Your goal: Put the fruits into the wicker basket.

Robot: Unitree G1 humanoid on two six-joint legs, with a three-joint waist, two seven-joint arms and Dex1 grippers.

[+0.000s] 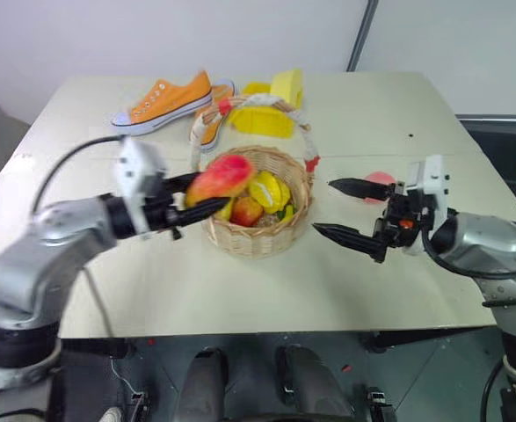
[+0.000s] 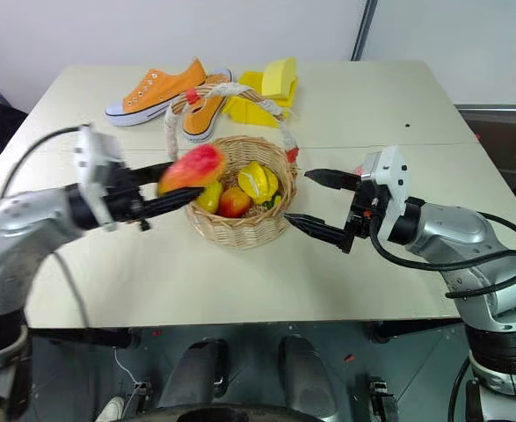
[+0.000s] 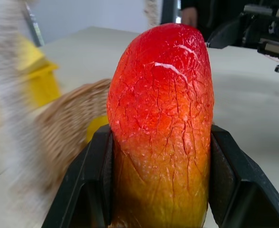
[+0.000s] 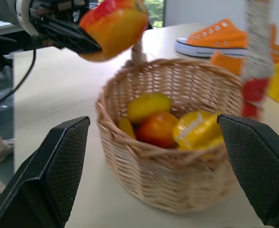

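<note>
Left gripper point(image 1: 190, 205) at middle left of frame, fingers opening around mango point(image 1: 221, 177). Mango red on top, yellow below, up in air just over left rim of basket point(image 1: 259, 237). Basket in middle of table point(image 1: 240, 299), tall handle with rope. Inside basket: yellow fruits point(image 1: 269, 189), red-orange one point(image 1: 247, 211). Behind basket, upper middle: orange shoes point(image 1: 163, 100), yellow bin point(image 1: 262, 120). Right gripper point(image 1: 348, 208) at middle right, fingers spread wide, holding nothing, pointing at basket. Pink peach point(image 1: 380, 181) on table behind right gripper.
</note>
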